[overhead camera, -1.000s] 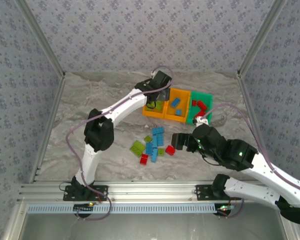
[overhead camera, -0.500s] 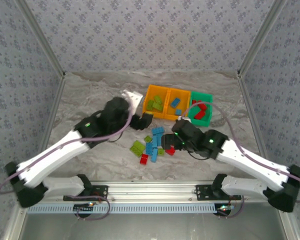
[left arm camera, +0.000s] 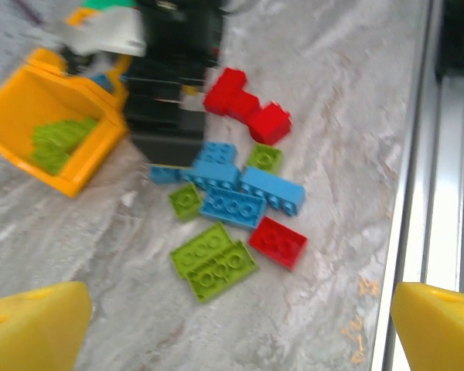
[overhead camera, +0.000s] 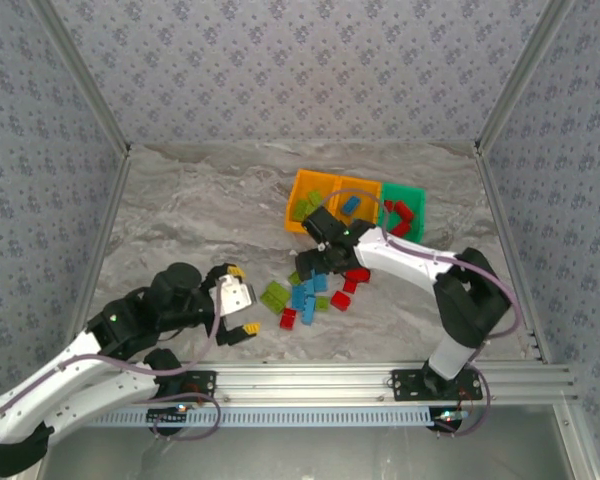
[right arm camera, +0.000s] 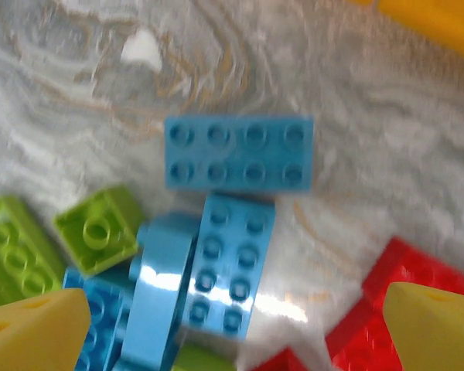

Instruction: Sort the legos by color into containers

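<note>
The legos lie in a loose pile mid-table: lime plates (overhead camera: 275, 295) (left arm camera: 213, 259), blue bricks (overhead camera: 305, 290) (right arm camera: 238, 153) (left arm camera: 232, 205) and red bricks (overhead camera: 340, 300) (left arm camera: 278, 242). Behind the pile stand the containers. A left orange bin (overhead camera: 298, 212) (left arm camera: 23, 100) holds lime bricks, a middle orange bin (overhead camera: 358, 228) holds blue ones, and a green bin (overhead camera: 415, 192) holds red ones. My right gripper (overhead camera: 315, 265) (right arm camera: 232, 332) hangs open low over the pile, a blue brick (right arm camera: 230, 267) lying between its fingers. My left gripper (overhead camera: 242, 298) (left arm camera: 236, 325) is open and empty, near-left of the pile.
An aluminium rail (overhead camera: 310, 380) (left arm camera: 441, 154) runs along the near edge, close to the left gripper. Patterned walls enclose the table on three sides. Bare marble tabletop (overhead camera: 200, 210) stretches left of the bins.
My left arm has swung from over the left orange bin back to the near left, its jaws widening. My right gripper has moved left over the pile, still open.
</note>
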Controlling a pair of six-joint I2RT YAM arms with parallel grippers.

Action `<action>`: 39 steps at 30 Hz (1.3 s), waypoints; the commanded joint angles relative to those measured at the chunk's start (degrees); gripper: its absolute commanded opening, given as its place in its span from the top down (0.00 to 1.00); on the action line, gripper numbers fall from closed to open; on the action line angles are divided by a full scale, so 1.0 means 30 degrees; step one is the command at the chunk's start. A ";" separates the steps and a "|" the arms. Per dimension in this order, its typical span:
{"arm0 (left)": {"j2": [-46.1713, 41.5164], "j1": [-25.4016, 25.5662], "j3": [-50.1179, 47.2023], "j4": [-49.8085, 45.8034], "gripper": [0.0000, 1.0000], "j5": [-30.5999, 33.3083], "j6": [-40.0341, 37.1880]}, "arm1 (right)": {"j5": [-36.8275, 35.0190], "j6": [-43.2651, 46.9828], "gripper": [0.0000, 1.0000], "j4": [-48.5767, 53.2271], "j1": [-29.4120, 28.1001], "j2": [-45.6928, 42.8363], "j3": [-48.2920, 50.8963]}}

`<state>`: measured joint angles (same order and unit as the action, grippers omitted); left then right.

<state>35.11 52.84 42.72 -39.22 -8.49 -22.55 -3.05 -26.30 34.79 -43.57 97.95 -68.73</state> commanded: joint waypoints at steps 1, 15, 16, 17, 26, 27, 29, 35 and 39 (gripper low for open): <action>0.0206 -0.0172 0.0182 0.1092 0.01 -0.1213 -0.1355 | 0.0650 0.1083 0.00 -0.0674 0.0311 0.1305 -0.1291; -0.0634 -0.0380 -0.0604 0.1762 0.01 -0.1395 -0.0628 | 0.0259 0.1561 0.24 -0.1517 0.0733 0.4876 -0.2373; -0.0554 -0.0430 -0.0561 0.1818 0.01 -0.1414 -0.0586 | 0.0232 0.1573 0.31 -0.1513 0.0732 0.4908 -0.2425; -0.0496 -0.0484 -0.0533 0.1846 0.01 -0.1452 -0.0573 | 0.0203 0.1514 0.37 -0.1472 0.0728 0.4893 -0.2418; -0.0247 -0.0765 -0.0441 0.2138 0.01 -0.1975 -0.0240 | -0.0962 0.0802 0.50 -0.0945 0.0520 0.1054 -0.1587; -0.0249 -0.0811 -0.0441 0.2164 0.01 -0.1974 -0.0248 | -0.1276 0.0709 0.50 -0.0986 0.0493 0.0162 -0.1378; -0.0224 -0.0911 -0.0472 0.2262 0.01 -0.1970 -0.0248 | -0.2288 0.0664 0.50 -0.1080 0.0567 -0.1447 -0.1075; -0.0162 -0.1441 -0.0511 0.2528 0.01 -0.2325 -0.0132 | -0.4169 0.1697 0.49 -0.0869 0.3058 -0.1934 -0.2154; -0.0154 -0.1639 -0.0544 0.2586 0.01 -0.2384 0.0035 | -0.3642 0.2770 0.50 -0.0728 0.4926 0.0864 -0.4439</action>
<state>34.61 48.31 41.17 -33.10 -13.96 -23.33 -12.53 -21.04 30.81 -31.29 94.72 -79.02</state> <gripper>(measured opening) 0.992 0.574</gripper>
